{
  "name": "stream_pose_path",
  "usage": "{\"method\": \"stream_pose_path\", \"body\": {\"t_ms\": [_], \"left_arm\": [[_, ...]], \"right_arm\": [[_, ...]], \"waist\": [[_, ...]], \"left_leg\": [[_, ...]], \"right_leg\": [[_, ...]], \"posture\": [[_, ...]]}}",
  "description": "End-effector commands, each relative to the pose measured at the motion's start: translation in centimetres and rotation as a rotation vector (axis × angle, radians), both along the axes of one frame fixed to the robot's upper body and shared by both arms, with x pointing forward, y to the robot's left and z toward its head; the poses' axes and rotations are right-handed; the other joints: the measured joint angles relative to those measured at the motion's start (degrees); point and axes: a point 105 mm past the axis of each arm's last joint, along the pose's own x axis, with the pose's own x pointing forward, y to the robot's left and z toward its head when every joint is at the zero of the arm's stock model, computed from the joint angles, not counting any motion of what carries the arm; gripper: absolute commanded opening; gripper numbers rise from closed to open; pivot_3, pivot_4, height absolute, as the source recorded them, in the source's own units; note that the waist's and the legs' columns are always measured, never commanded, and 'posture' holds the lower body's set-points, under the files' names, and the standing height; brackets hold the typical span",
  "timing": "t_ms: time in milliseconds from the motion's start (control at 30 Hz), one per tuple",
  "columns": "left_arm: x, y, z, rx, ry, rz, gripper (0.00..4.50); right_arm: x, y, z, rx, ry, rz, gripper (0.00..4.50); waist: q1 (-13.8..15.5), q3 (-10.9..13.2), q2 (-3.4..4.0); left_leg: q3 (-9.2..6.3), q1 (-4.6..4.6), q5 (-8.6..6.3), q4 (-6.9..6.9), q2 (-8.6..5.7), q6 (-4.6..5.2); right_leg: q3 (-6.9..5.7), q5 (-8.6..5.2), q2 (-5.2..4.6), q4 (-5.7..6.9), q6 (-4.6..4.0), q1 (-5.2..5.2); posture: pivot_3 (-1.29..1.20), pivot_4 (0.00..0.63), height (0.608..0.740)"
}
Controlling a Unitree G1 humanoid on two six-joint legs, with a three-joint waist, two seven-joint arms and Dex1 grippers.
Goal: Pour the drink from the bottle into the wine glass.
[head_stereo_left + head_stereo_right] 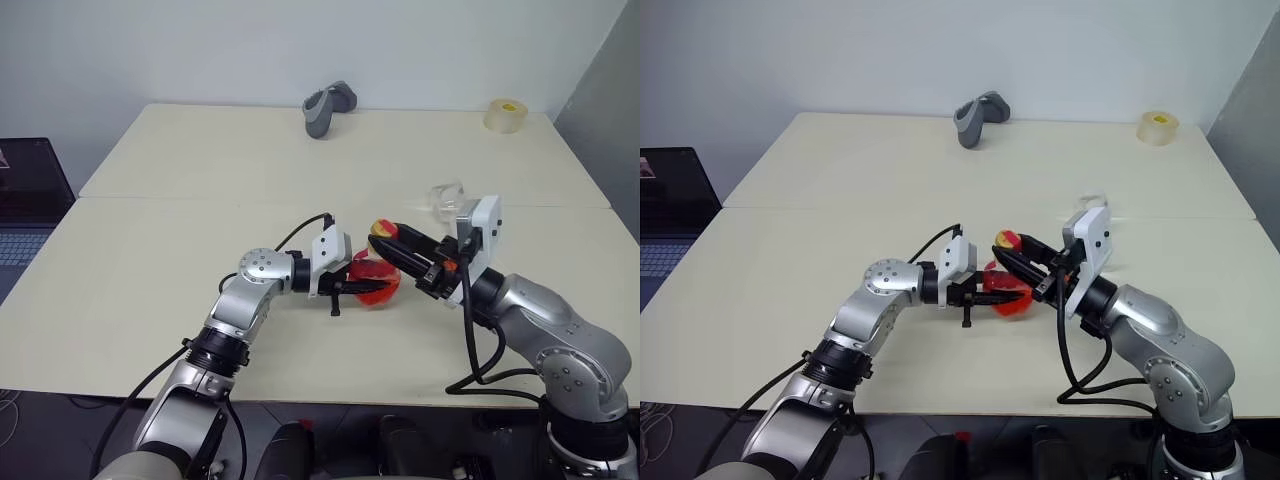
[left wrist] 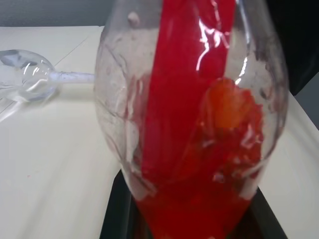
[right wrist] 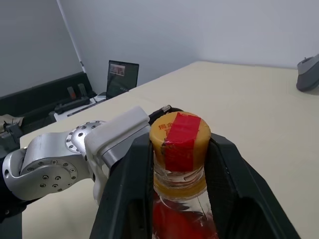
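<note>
The bottle (image 1: 378,283) is a small clear one with the red drink (image 2: 199,199) in its rounded body and a yellow-and-red cap (image 3: 178,133). It is held roughly upright just above the table's front middle. My left gripper (image 1: 362,291) reaches in from the left and is shut on the bottle's body. My right gripper (image 3: 179,149) comes from the right and is part open around the cap, one black finger on each side. The wine glass (image 1: 447,196) is clear and appears to lie on its side on the table behind my right wrist, its stem (image 2: 72,77) level.
A grey curved object (image 1: 328,108) rests at the table's far edge and a tape roll (image 1: 506,114) at the far right corner. A laptop (image 1: 25,215) stands off the cream table (image 1: 160,300) to the left. A seam crosses the tabletop.
</note>
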Motion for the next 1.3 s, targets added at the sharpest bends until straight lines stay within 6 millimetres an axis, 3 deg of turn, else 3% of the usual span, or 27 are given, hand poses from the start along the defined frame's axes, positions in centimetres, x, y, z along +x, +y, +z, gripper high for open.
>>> {"method": "stream_pose_path", "body": {"t_ms": [33,400,500,667,733,900,967,1033,1233,1300], "left_arm": [[-0.1,-0.4,0.5,-0.003,-0.025,-0.005,0.72],[-0.1,-0.3,0.5,-0.003,-0.024,-0.004,0.72],[-0.1,-0.4,0.5,-0.003,-0.023,-0.007,0.72],[-0.1,-0.4,0.5,-0.005,-0.022,-0.009,0.72],[-0.1,-0.4,0.5,-0.005,-0.022,-0.009,0.72],[-0.1,-0.4,0.5,-0.004,-0.02,-0.007,0.71],[-0.2,-0.4,0.5,-0.004,-0.021,-0.006,0.71],[-0.1,-0.4,0.5,-0.005,-0.022,-0.005,0.71],[0.0,0.0,0.9,-0.014,-0.041,0.019,0.71],[0.1,0.6,2.1,-0.057,-0.037,0.046,0.71]], "right_arm": [[-1.6,1.3,2.0,-0.045,-0.153,0.068,1.1],[-0.5,0.2,4.0,-0.219,-0.485,-0.098,1.09],[-0.8,0.8,3.7,-0.144,-0.414,-0.056,1.08],[-1.1,1.1,4.2,0.139,-0.146,0.027,1.08],[-0.9,0.9,4.1,0.132,-0.132,0.014,1.07],[-0.3,0.6,3.9,-0.101,-0.337,-0.082,0.84],[-0.4,0.8,3.7,-0.135,-0.381,-0.084,0.46],[-0.5,0.8,3.2,-0.132,-0.379,-0.08,0.0],[-0.8,-0.4,1.4,-0.137,-0.311,-0.101,0.0],[-1.1,-1.5,0.4,-0.077,-0.206,-0.146,0.0]], "waist": [[-0.01,0.0,0.0],[0.0,0.0,0.0],[-0.01,0.0,-0.01],[0.01,0.0,0.0],[0.01,0.0,0.0],[-0.02,0.01,0.01],[-0.04,0.01,0.01],[-0.05,0.01,0.01],[0.0,0.01,0.01],[0.0,0.01,0.01]], "left_leg": [[0.0,0.0,0.0,0.0,-0.01,0.0],[0.0,0.0,0.0,0.0,-0.02,0.0],[0.0,0.0,0.0,0.0,0.0,0.0],[-0.01,-0.01,0.0,0.0,0.02,-0.01],[0.0,-0.01,0.0,0.01,0.0,-0.01],[-0.02,-0.01,0.0,0.0,-0.03,0.0],[0.0,-0.01,0.0,-0.01,-0.03,0.0],[0.0,-0.01,0.0,0.0,-0.03,0.0],[0.0,-0.01,0.0,0.0,-0.02,0.0],[-0.03,-0.02,0.0,0.0,-0.01,0.0]], "right_leg": [[0.0,0.0,0.0,0.0,0.0,0.0],[-0.01,0.0,0.01,-0.01,0.0,0.0],[-0.01,0.0,0.01,0.0,0.0,0.0],[0.01,0.0,0.0,0.01,0.0,0.0],[0.02,0.0,-0.04,0.0,0.0,0.0],[-0.04,0.0,-0.02,-0.02,0.0,0.0],[-0.02,0.0,-0.01,-0.02,0.0,0.0],[-0.01,0.0,0.0,-0.02,0.0,0.0],[-0.01,0.0,-0.01,-0.02,0.0,0.01],[-0.02,0.0,-0.01,-0.02,0.0,0.01]], "posture": [[0.0,0.15,0.74],[0.0,0.15,0.74],[0.0,0.15,0.74],[0.0,0.15,0.74],[0.0,0.15,0.74],[0.0,0.15,0.74],[0.0,0.15,0.74],[0.0,0.15,0.74],[0.0,0.15,0.74],[0.0,0.15,0.74]]}}
